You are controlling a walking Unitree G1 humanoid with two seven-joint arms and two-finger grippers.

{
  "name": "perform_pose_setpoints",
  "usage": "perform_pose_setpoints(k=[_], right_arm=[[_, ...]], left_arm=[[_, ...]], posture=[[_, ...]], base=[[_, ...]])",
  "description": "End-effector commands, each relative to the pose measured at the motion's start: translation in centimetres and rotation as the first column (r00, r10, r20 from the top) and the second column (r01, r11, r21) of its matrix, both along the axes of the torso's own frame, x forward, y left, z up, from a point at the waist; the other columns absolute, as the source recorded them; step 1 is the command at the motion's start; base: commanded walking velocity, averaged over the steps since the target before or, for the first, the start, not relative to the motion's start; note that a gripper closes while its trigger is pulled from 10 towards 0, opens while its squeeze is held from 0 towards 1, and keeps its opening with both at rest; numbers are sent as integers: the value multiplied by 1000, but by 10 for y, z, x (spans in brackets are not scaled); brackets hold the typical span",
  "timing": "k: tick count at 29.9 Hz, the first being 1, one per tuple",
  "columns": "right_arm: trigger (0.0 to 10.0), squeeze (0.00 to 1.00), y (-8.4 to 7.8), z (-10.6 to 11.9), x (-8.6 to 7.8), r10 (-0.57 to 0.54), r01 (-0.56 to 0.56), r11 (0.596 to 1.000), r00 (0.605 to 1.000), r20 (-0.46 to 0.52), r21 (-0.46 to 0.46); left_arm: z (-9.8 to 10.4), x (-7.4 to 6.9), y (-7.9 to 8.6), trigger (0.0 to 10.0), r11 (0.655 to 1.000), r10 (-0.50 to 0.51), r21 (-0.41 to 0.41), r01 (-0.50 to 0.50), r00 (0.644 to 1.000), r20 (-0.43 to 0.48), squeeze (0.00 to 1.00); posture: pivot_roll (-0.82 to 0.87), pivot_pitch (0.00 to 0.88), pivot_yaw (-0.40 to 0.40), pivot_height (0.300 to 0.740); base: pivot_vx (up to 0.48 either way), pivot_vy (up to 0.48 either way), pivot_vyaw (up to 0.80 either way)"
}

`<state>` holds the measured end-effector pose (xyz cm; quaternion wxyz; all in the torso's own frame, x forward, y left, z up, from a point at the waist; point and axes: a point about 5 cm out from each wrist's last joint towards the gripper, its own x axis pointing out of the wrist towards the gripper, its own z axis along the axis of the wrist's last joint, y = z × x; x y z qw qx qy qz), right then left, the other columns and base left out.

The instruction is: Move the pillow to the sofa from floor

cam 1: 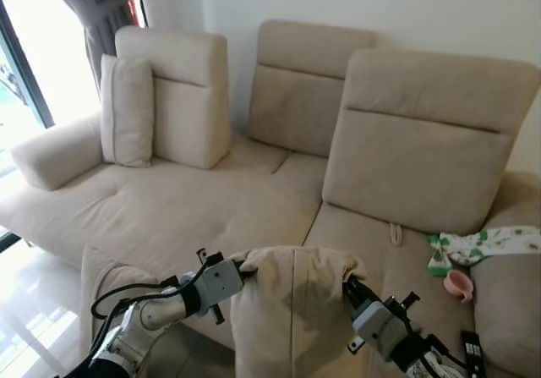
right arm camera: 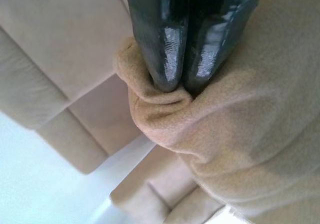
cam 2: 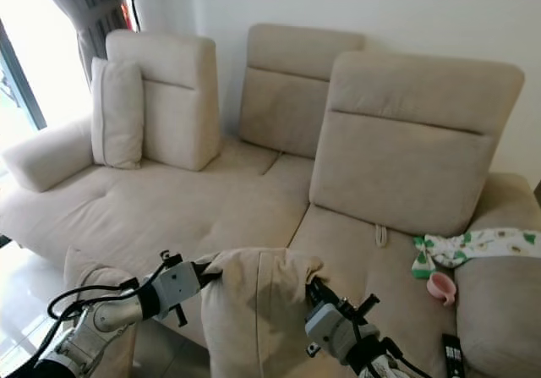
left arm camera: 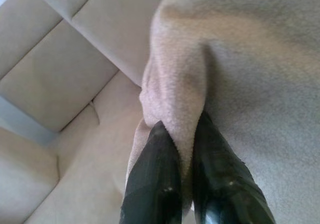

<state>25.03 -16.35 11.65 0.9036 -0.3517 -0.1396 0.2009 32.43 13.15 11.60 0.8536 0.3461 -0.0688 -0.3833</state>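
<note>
We have the pillow off the floor and hanging between our two arms, just in front of the sofa's front edge, near the seam between the middle seat and the right-hand seat. The left pincer is pressed together on a fold of fabric at the pillow's upper left corner; the left wrist view shows both black fingers squeezing a ridge of cloth between them. The right pincer pinches the upper right corner the same way, with a bunched knot of fabric caught at its fingertips.

The step in hand, as we judge it, is carrying the pillow forward over the seat and setting it down. To do it well we should keep both grips shut and move the arms together, so the cloth neither goes taut nor slips from either pinch. We should lift the bottom edge above the front edge of the seat before reaching forward, or it may catch and fold under. The open stretch of seat ahead looks the safest landing, away from the patterned cloth and pink cup at the right end, and the upright cushion by the left armrest.
</note>
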Motion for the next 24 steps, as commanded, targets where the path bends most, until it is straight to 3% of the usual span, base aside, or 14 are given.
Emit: perform_pose_setpoints(k=[1, 11, 20, 24], right_arm=[[10000, 0, 12, 6, -1, 50, -50, 999, 998, 30, 12], [10000, 0, 11, 9, 0, 24, -25, 999, 999, 45, 20], [10000, 0, 13, 8, -3, 8, -10, 996, 1000, 21, 86], [10000, 0, 14, 8, -4, 10, -11, 995, 1000, 16, 97]], left_arm=[[5, -1, -9, 10000, 999, -49, -21, 50, 998, 33, 0], [6, 0, -12, 10000, 997, -48, -53, 50, 998, 36, 0], [7, -1, -18, 10000, 992, -49, -115, 52, 998, 32, 0], [8, -1, -23, 10000, 990, -51, -132, 55, 998, 36, 0]], posture=[[114, 0, 4, 740], [103, 0, 11, 740], [94, 0, 9, 740], [92, 0, 9, 740]], base=[[0, 0, 0], [0, 0, 0], [0, 0, 0], [0, 0, -667]])
